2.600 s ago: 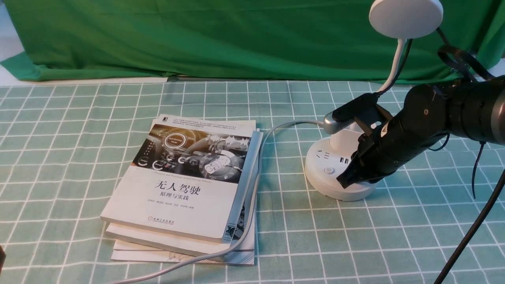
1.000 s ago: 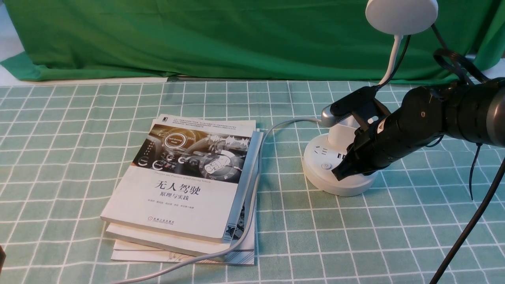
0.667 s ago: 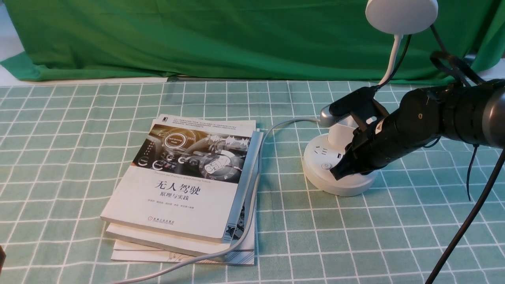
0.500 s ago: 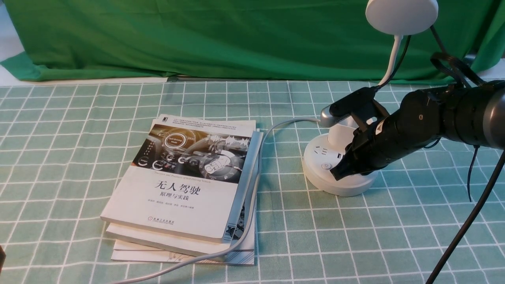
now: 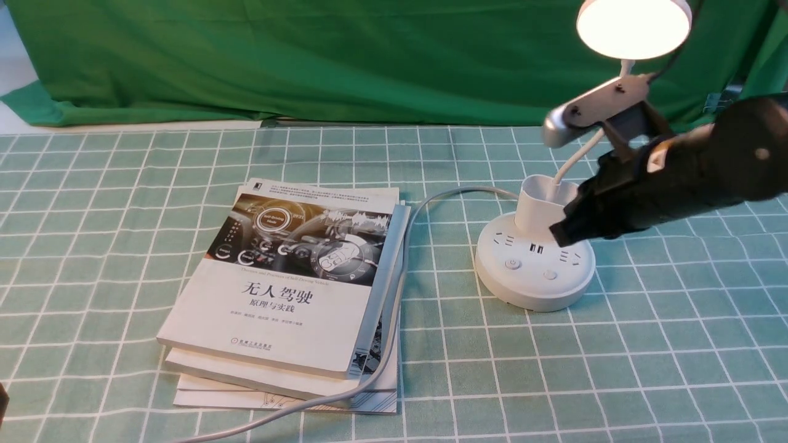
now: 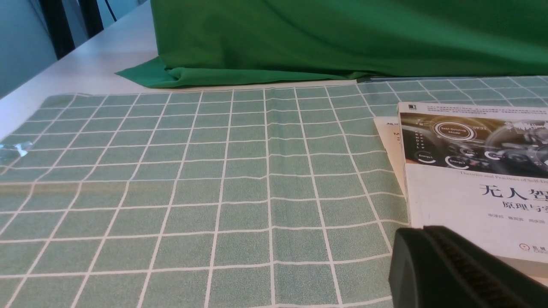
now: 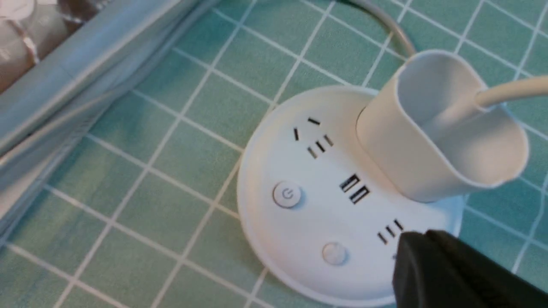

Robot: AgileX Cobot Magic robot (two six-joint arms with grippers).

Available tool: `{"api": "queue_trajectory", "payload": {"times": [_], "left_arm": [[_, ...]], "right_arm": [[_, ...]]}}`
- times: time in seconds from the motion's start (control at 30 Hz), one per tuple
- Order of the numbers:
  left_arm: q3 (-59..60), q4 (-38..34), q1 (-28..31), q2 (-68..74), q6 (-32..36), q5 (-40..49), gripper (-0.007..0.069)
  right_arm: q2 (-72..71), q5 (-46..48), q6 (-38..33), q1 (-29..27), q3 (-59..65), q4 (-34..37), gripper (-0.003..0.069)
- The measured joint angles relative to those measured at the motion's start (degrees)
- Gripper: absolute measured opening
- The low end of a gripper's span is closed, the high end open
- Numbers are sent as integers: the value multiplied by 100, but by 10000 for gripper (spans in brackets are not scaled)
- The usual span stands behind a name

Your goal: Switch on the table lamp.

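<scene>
The white table lamp stands at the right of the table, and its disc head [image 5: 633,27] glows warm white. Its thin neck rises from a cup-shaped holder [image 5: 540,203] on the round puck base [image 5: 534,272]. The base carries sockets and two buttons [image 7: 287,194] [image 7: 334,252]. My right gripper [image 5: 559,234] hangs shut and empty just above the base's right rear part, clear of the buttons; its tip [image 7: 411,248] shows over the base rim. My left gripper [image 6: 421,233] is shut and empty, raised to the left of the books, far from the lamp.
A stack of books [image 5: 289,289] lies left of the lamp on the green checked cloth [image 5: 111,246]. The lamp's grey cord [image 5: 394,307] runs over the stack's right edge toward the front. A green backdrop [image 5: 308,55] closes the rear.
The lamp head has lit up. My right gripper has lifted up and to the right off the base, uncovering both buttons. The base has shifted slightly back toward where it first stood.
</scene>
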Motion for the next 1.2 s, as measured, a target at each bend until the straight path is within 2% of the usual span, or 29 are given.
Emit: {"api": "queue_trajectory", "payload": {"times": [0.17,0.27,0.4,0.57,0.87,1.2], "left_arm": [[0,0,0,0,0,0,21],[0,0,0,0,0,0,21],[0,0,0,0,0,0,21],[0,0,0,0,0,0,21],[0,0,0,0,0,0,21],[0,0,0,0,0,0,21]], "right_arm": [[-883,-100,299,0,888,-5,33],[-1777,-493,538,0,1611,-5,34],[-3358,-1262,657,0,2411,-18,38],[-5134,-1584,884,0,3014,-23,45],[-6609,-1673,1097,0,3708,-30,63],[-7715,-2801,982,-104,5062,-41,92]]}}
